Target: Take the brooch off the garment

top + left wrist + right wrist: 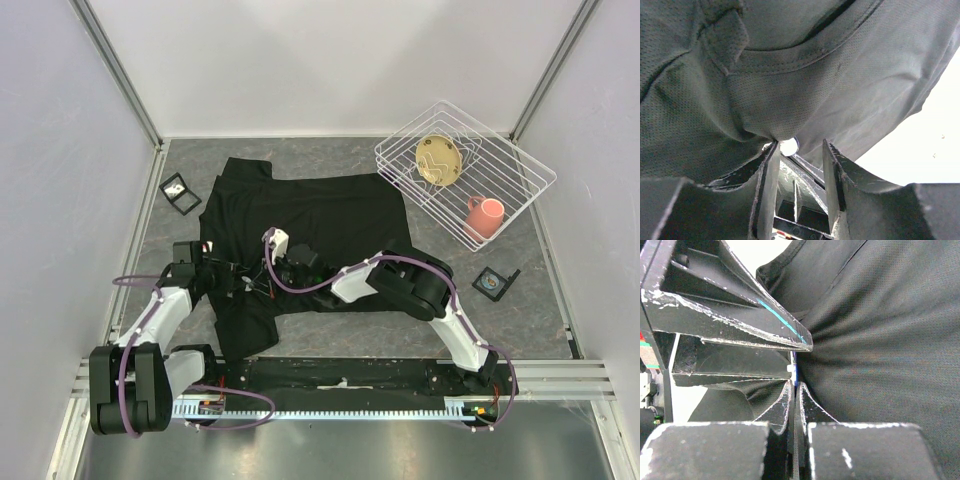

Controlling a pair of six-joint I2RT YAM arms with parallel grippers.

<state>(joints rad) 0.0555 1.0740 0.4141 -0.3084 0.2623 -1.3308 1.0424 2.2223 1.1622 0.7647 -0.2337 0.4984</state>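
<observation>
The black T-shirt garment point(330, 215) lies spread on the table. In the right wrist view its fabric point(880, 340) puckers toward my right gripper point(795, 386). That gripper is shut on the thin blue-and-white edge of the brooch point(795, 371), which is still in the cloth. My left gripper point(799, 150) is open. Its fingers point(767, 175) sit under the gathered fabric point(790, 75), with a small white round part point(788, 146) at their tips. One left finger point(765, 320) shows just above the brooch in the right wrist view. In the top view both grippers meet over the shirt's lower left point(262, 275).
A white wire rack point(520, 160) at the back right holds a tan plate point(440, 160) and a pink mug point(485, 215). A small black framed item point(180, 192) lies left of the shirt, another point(493, 282) lies to the right. Metal posts and walls bound the table.
</observation>
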